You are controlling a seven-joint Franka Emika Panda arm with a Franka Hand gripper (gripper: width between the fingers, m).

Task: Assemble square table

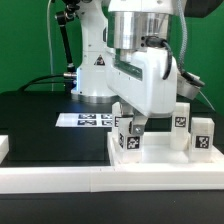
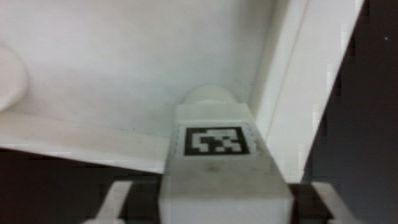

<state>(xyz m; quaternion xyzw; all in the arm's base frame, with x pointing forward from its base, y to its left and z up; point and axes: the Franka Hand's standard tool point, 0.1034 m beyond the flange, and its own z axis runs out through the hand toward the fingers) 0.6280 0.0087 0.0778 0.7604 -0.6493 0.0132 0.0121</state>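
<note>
Between the two fingers of the claw (image 1: 131, 128) sits one white tagged leg (image 1: 128, 139), clamped across its flat sides with the jaws at a narrow setting; the wrist view shows the same leg (image 2: 217, 150) pointing down over the tabletop (image 2: 125, 90). The tabletop (image 1: 150, 168) rests on the black surface (image 1: 40, 120) at the 4 o'clock edge of the exterior view, with three further legs standing on or just behind it toward 3 o'clock, nearest at (image 1: 181, 124).

Handling judgement: the leg appears to be rigid, light moulded plastic with smooth faces, so it may slip under a weak grip. Hold it across the parallel flats, above the tag, keeping it upright. The tray-like top looks stiff but light and could shift when pressed.
</note>
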